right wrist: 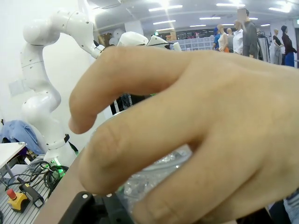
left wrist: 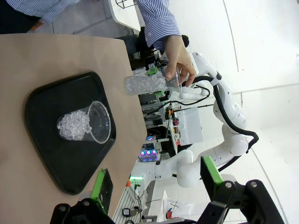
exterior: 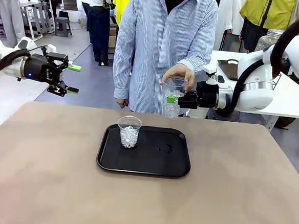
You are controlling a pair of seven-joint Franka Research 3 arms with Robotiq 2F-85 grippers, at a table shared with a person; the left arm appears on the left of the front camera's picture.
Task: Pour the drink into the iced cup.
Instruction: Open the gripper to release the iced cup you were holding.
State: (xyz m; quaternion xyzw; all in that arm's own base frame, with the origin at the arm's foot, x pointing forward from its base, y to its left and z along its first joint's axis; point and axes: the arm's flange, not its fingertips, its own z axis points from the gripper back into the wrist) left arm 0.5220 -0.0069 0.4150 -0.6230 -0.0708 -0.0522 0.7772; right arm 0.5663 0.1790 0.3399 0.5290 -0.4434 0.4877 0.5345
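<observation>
Bright, even ceiling light, soft shadows; the near hand [right wrist: 187, 140] is blurred; wrist views warp at edges

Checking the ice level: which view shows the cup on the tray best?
Left wrist view: the cup is large there, its ice and open rim plain. The front view shows it smaller, upright on the tray. The right wrist view faces a hand up close.

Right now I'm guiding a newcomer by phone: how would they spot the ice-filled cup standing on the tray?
On the brown table lies a black rectangular tray. On its left part stands a clear plastic cup of ice. It stands alone, whereas the other ice cup is held in the air by the right gripper and a person's hand.
</observation>
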